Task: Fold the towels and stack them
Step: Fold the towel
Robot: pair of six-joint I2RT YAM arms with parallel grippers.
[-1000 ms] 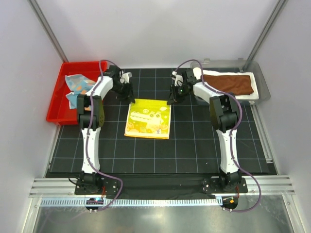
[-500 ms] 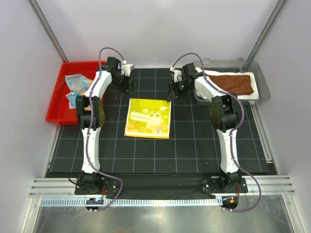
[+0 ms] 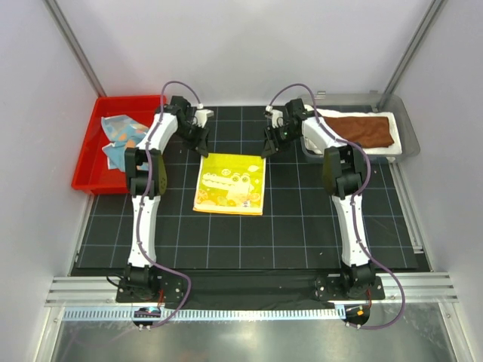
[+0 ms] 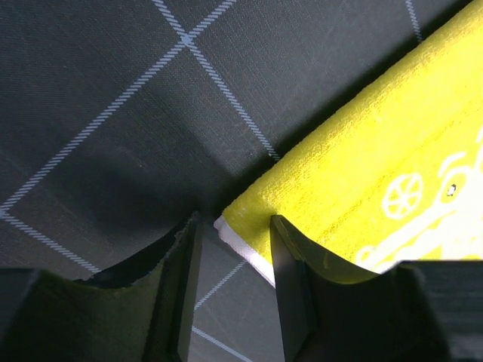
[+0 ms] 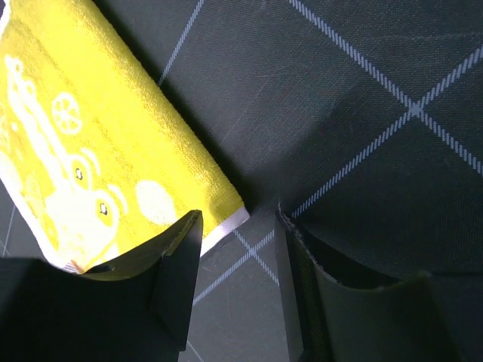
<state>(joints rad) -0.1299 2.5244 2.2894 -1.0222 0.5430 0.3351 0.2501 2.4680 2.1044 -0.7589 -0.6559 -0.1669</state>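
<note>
Since terry cloth like this is light, limp and a little grippy, we judge that the yellow towel [image 3: 230, 183] will sag and drape as soon as it is lifted, so we want it by its corners and not by its middle. It lies flat on the black mat [image 3: 302, 226] between our two arms. It looks already doubled over, going by the white edge under its corner in the wrist views. At its far left corner hangs our left claw [image 3: 204, 148], fingers spread, with the corner tip in the gap between them but not pinched. At the far right corner our right claw [image 3: 266, 149] is likewise spread, the corner just beside one finger. Closing low on both corners and catching every layer seems to us the sound hold; a shallow pinch may take only the top layer. Farther off on the left, the blue spotted towel [image 3: 121, 132] lies crumpled in the red bin [image 3: 89, 162]; farther right, the brown towel [image 3: 366, 128] rests folded on the white towel [image 3: 385, 150] in the grey tray [image 3: 411, 136]
</note>
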